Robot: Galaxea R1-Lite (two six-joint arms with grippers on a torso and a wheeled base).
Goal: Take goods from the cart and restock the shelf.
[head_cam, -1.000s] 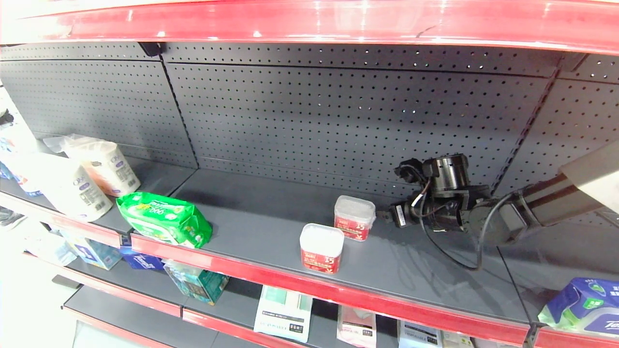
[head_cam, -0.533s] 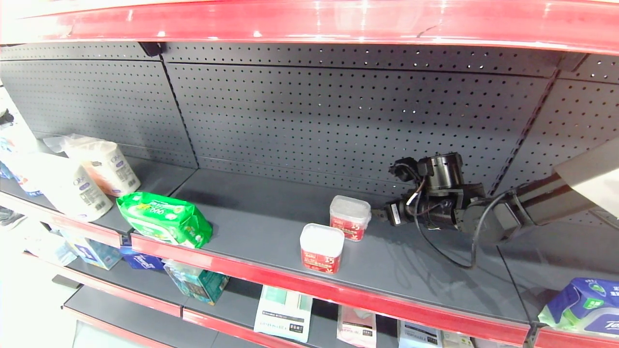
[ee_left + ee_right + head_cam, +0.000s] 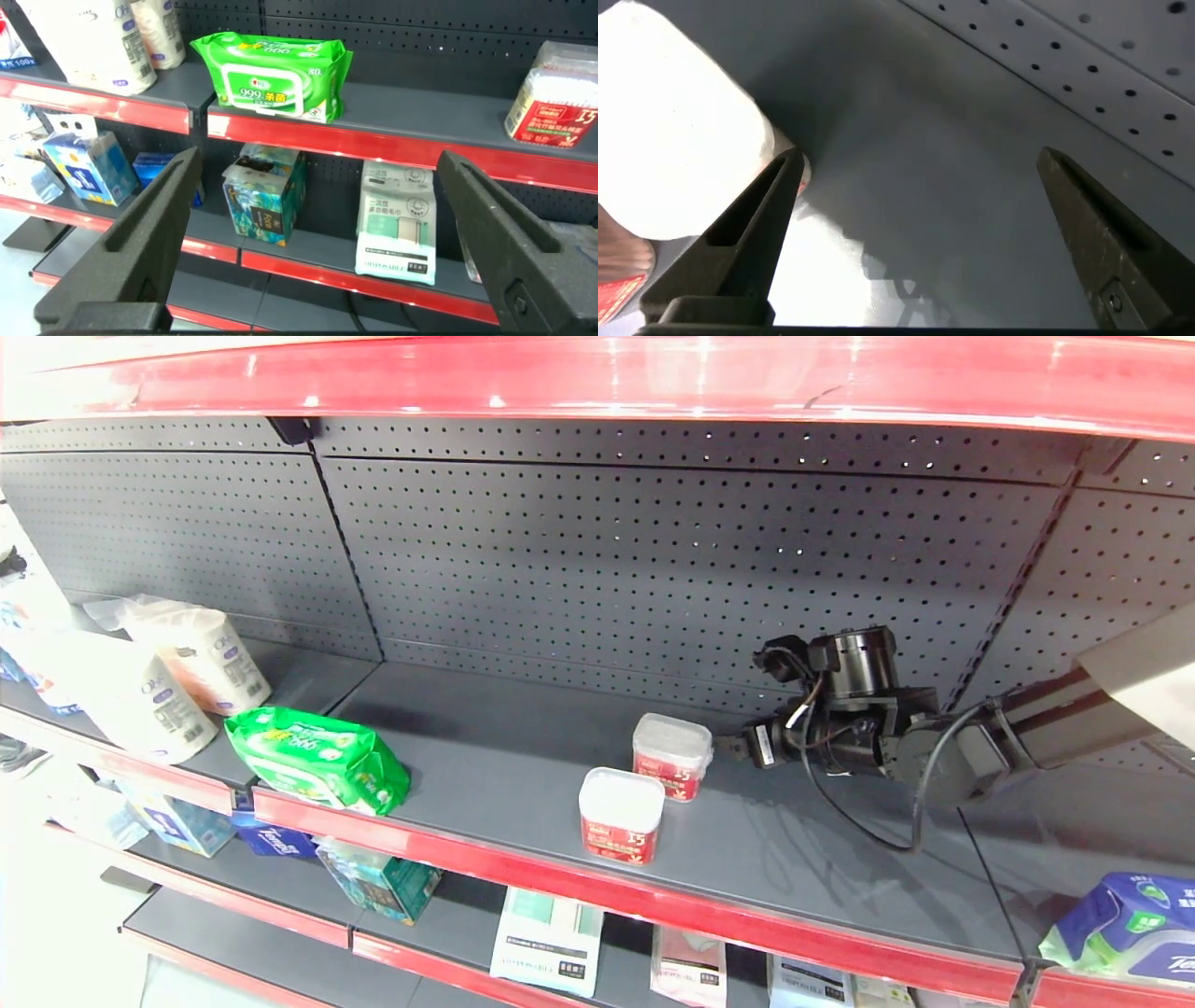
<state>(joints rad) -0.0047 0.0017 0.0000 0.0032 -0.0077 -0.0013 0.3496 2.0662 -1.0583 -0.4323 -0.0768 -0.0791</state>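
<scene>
— Where is the right pincer [image 3: 917, 161]?
— Over the shelf [image 3: 504, 756], fingers apart, the rear tub [image 3: 672, 756] at its nine o'clock.
— And the left pincer [image 3: 318, 159]?
— Apart too. The front tub [image 3: 621, 814] stands at the rear tub's seven o'clock.

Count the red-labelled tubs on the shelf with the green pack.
2. Front tub stands near the front edge of the shelf; rear tub stands just behind it. None look hidden.
</scene>
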